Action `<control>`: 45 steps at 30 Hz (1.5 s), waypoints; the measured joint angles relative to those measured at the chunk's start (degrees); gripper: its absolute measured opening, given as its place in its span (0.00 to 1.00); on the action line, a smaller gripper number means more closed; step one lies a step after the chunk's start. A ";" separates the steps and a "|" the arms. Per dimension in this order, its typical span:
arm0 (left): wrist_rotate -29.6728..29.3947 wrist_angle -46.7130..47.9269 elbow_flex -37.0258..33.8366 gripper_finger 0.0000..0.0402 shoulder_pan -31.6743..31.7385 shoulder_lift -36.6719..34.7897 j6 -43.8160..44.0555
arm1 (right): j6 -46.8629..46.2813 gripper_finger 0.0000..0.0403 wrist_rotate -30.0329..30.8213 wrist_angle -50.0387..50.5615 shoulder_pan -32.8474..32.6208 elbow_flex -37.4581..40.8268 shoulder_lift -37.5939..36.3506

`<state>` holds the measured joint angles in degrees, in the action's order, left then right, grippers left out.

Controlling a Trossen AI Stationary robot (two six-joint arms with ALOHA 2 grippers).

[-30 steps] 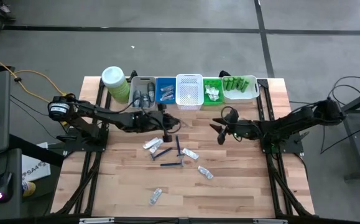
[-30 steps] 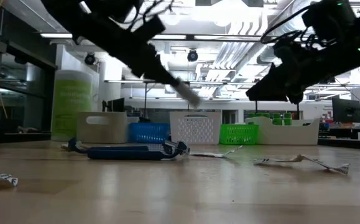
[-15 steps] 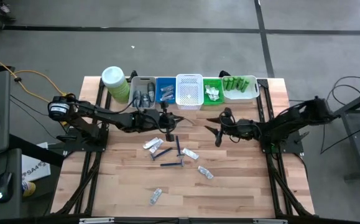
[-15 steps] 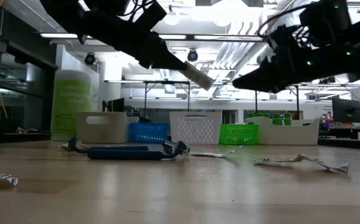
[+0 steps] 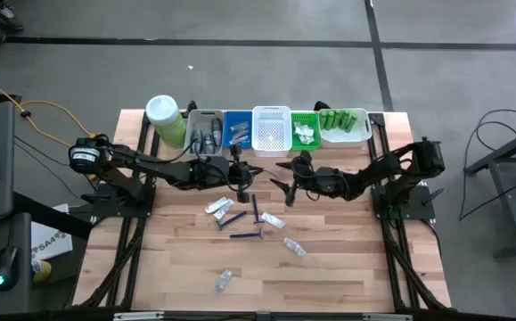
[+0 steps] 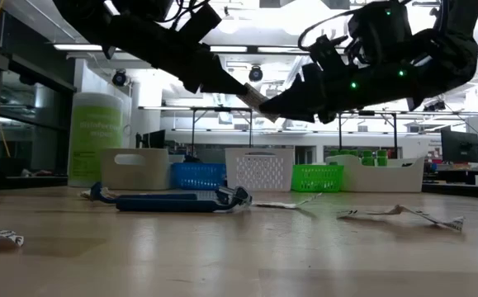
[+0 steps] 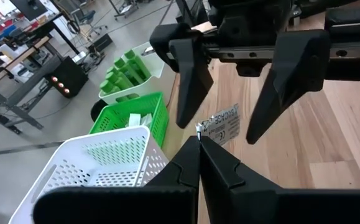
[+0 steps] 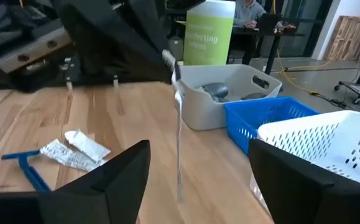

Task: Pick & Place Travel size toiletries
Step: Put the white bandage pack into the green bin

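My left gripper [image 7: 198, 142] is shut on a small clear/white printed sachet [image 7: 221, 126], one of the travel size toiletries, in the air in front of the bins. My right gripper [image 5: 280, 176] faces it from the table's right, open. Its two fingers [image 7: 189, 81] stand on either side of the sachet without touching it. In the right wrist view the sachet [image 8: 178, 130] shows edge-on between them. More sachets [image 5: 273, 220] and thin blue sticks [image 5: 247, 235] lie flat on the wooden table [image 5: 347, 267]. My left gripper pinches one end of the sachet [image 7: 203, 132] between its two fingertips. The fingers come nearly level from the table's left. The rest of the sachet sticks out past them toward my right gripper, lifted clear of the table.
A row of bins stands along the far edge: grey [image 5: 206, 134], blue [image 5: 237, 130], white [image 5: 272, 130], green [image 5: 304, 132] and a pale one with green bottles [image 5: 343, 125]. A large pale-green jar [image 5: 164, 119] is at their left. Single sachets lie nearer the front [image 5: 223, 282].
My right gripper has moved toward the table's left, up to the held sachet, has rolled, and has opened wider, so its fingers now flank the sachet. My left gripper has stayed in place but tipped upward, raising the sachet's free end, which still slants down.
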<state>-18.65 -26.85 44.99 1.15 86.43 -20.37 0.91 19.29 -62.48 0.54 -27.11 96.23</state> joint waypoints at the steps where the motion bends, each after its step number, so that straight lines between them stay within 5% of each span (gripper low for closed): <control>1: 0.00 0.00 0.01 0.00 0.00 -0.02 0.08 | 0.00 0.66 0.24 0.17 0.00 -0.34 -0.02; 7: 0.00 -0.13 0.02 0.00 0.00 0.00 0.25 | 0.00 0.51 0.05 0.70 -0.02 -0.72 -0.30; 18: 0.00 -0.07 0.07 0.00 0.00 -0.02 0.81 | -1.07 0.02 -0.01 1.29 -0.02 -0.72 -0.31; 25: -1.46 0.36 0.07 0.18 -0.01 -0.02 -0.98 | -3.11 0.01 0.91 3.20 0.00 -0.72 -1.07; 34: -13.90 0.94 0.09 0.56 -0.02 -0.12 -0.37 | -9.83 0.01 17.45 19.62 1.13 -0.72 -10.24; 40: -14.82 2.64 0.11 0.60 -0.06 -0.13 2.38 | -20.60 0.01 21.70 37.59 9.39 -0.72 -18.85; 45: -14.82 3.28 0.11 0.60 -0.02 -0.13 3.12 | -25.06 0.01 13.37 42.09 19.67 -0.72 -20.08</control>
<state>-33.47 -23.57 45.10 1.13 86.30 -17.25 -24.15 32.66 -20.38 20.21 -27.83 76.15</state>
